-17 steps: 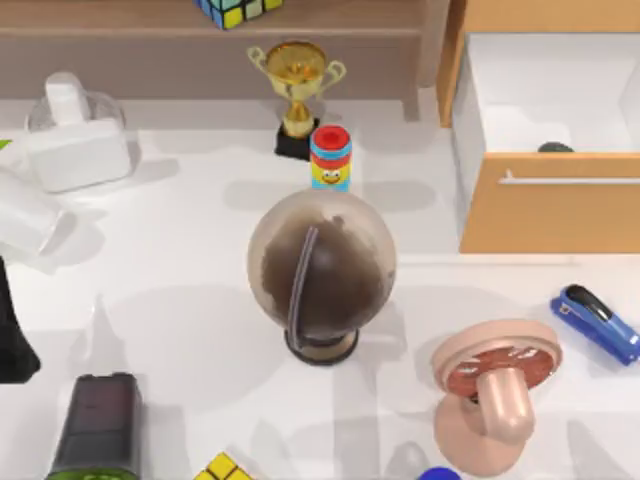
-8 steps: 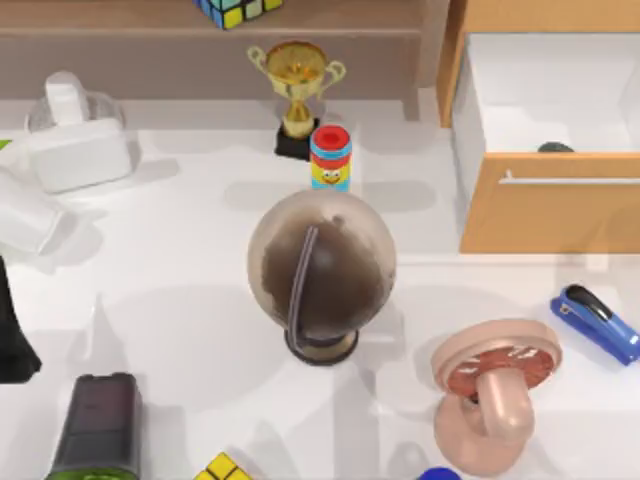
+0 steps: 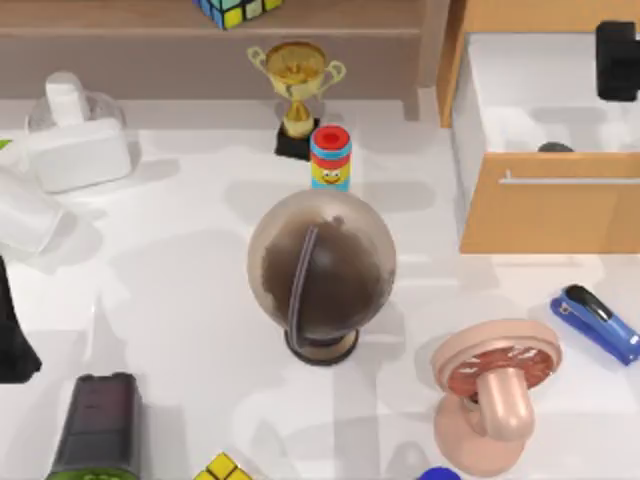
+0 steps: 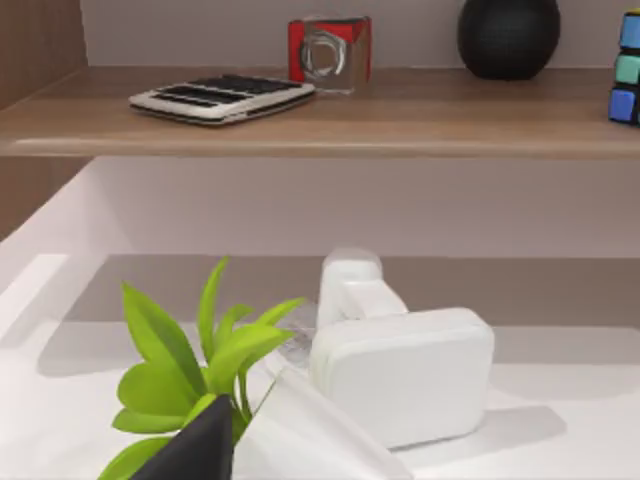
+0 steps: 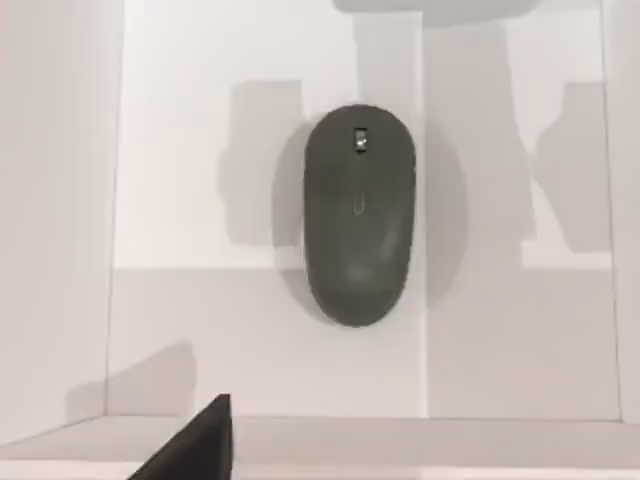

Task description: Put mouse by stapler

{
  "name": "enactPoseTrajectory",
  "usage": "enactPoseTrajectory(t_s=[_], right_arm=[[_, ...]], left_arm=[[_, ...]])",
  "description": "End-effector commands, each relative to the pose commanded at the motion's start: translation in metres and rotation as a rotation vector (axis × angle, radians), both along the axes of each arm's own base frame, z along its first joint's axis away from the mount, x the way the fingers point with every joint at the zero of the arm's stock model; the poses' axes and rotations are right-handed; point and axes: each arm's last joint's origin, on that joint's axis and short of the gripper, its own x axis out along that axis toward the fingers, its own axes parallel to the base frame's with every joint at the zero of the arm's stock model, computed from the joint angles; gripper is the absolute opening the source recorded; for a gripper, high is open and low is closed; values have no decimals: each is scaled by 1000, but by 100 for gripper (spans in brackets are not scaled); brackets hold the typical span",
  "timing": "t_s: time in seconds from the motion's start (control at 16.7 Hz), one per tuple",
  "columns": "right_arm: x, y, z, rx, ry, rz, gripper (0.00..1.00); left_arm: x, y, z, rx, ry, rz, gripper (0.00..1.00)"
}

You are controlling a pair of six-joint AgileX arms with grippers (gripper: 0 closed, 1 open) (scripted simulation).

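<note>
The right tool (image 3: 617, 60) has newly appeared above the open drawer (image 3: 548, 205) at the tabletop's far right corner; whether it is clenched I cannot tell. The mouse (image 5: 359, 214) lies in the drawer. The stapler (image 3: 595, 322) remains near the right edge.

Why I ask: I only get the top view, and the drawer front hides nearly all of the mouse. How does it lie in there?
Observer: In the right wrist view the mouse lies flat on the floor of the drawer, its whole top bare.
Operator: Touching a wall?
Observer: No, it sits apart from both side walls, with floor around it.
Operator: And the other side?
Observer: The left arm is parked at the table's left edge, its wrist camera facing a green plant beside a white device.
</note>
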Motion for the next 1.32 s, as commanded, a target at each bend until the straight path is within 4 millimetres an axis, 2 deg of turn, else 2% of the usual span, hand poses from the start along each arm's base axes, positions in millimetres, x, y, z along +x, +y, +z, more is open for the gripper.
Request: enactPoseTrajectory(t_s=[0.12, 0.24, 0.48, 0.66, 1.32], right_arm=[[41, 11, -26, -9, 125, 2, 100], [72, 20, -56, -19, 235, 1, 100], [108, 29, -104, -36, 388, -12, 100], [120, 30, -118, -38, 427, -25, 100], [120, 29, -121, -38, 429, -27, 100]], left_arm=[[0, 0, 0, 0, 0, 0, 100], [0, 0, 0, 0, 0, 0, 100], [0, 0, 0, 0, 0, 0, 100], [0, 0, 0, 0, 0, 0, 100], [0, 0, 0, 0, 0, 0, 100]])
